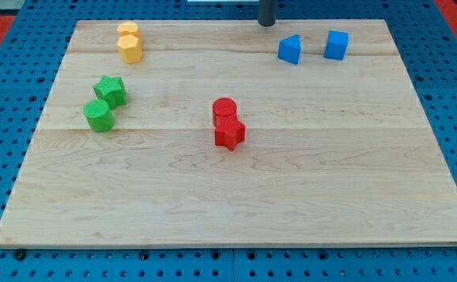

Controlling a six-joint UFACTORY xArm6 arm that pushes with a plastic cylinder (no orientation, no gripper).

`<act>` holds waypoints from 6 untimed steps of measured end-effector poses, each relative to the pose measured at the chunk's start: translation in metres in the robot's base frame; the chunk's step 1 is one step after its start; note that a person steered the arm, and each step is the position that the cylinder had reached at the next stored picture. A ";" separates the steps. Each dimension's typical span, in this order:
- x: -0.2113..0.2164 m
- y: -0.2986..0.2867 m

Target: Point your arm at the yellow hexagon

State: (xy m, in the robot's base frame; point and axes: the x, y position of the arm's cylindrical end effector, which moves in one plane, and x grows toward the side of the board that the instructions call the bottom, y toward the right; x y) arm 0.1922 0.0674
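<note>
Since this arm carries no hand, only a straight rod, nothing opens or closes. My tip [267, 24] sits at the bench's [306, 196] far edge, a little right of its middle and touching no block.

Nearest, towards the far right corner, are a blue block [289, 49] of wedge-like shape and a blue cube [336, 45], slightly apart. Near the bench's centre a red cylinder [224, 110] touches a red star [230, 135]. By the left edge stand a green star [111, 90] and a green cylinder [98, 115], close together.

Two yellow blocks touch each other at the far left corner, well apart from my tip. The nearer one looks like the yellow hexagon [130, 49]. The shape of the yellow block behind it [128, 31] I cannot make out.

I judge the hexagon small, light and rigid, likely to slide easily on the smooth wood. No hold is possible, and any contact should meet a flat side face squarely. A nudge would probably shift its neighbour too, so I would stop just short of it.
</note>
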 end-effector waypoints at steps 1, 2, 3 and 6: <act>0.000 0.001; 0.000 -0.002; -0.001 -0.002; 0.001 -0.002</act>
State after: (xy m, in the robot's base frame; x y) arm 0.1931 0.0653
